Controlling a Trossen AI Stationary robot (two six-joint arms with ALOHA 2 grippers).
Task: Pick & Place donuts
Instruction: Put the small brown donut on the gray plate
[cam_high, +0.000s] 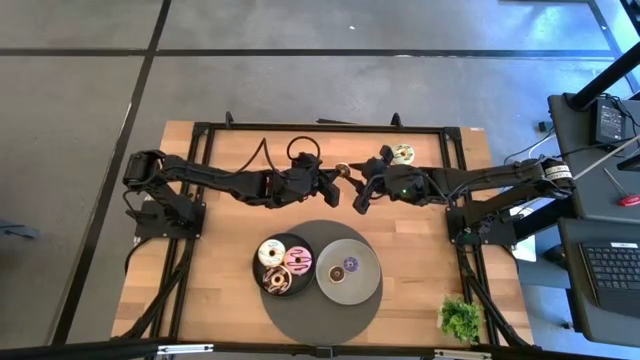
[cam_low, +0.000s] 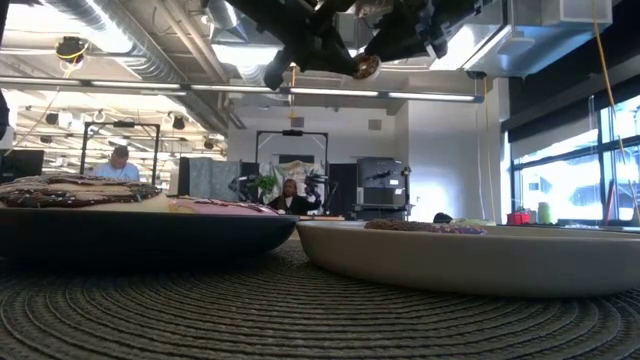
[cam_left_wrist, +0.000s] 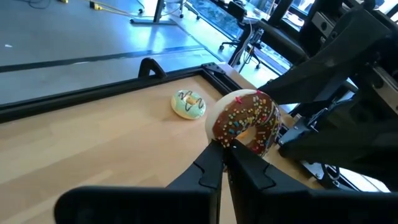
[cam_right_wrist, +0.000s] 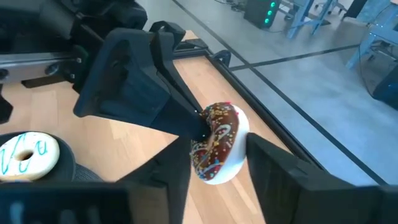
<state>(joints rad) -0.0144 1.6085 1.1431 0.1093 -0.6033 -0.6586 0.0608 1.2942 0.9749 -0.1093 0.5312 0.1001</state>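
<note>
— Chocolate icing with coloured sprinkles: that is the donut (cam_left_wrist: 245, 121) caught between the two arms, raised well above the wooden table (cam_high: 230, 230) near its far edge. Which step is this?

— It looks like a handover in mid-air. The left gripper (cam_left_wrist: 224, 149) has its fingers pinched together on the donut's rim. The right gripper (cam_right_wrist: 217, 163) has its fingers partly open, one on each side of the same donut; whether either touches it I cannot tell.

— So what does the next move call for?

— My guess: the right fingers must close on the donut before the left ones let go, or it drops. Then it wants carrying to a plate.

— Where are the others?

— Three donuts, one white (cam_high: 271, 253), one pink (cam_high: 298, 260) and one brown (cam_high: 277, 280), lie on the dark plate (cam_high: 258, 268) at the table's near side. A small purple one (cam_high: 350, 265) sits on the grey plate (cam_high: 365, 285) beside it. A green-iced donut (cam_high: 403, 153) lies on the wood by the far rail, just beyond the right arm.
</note>
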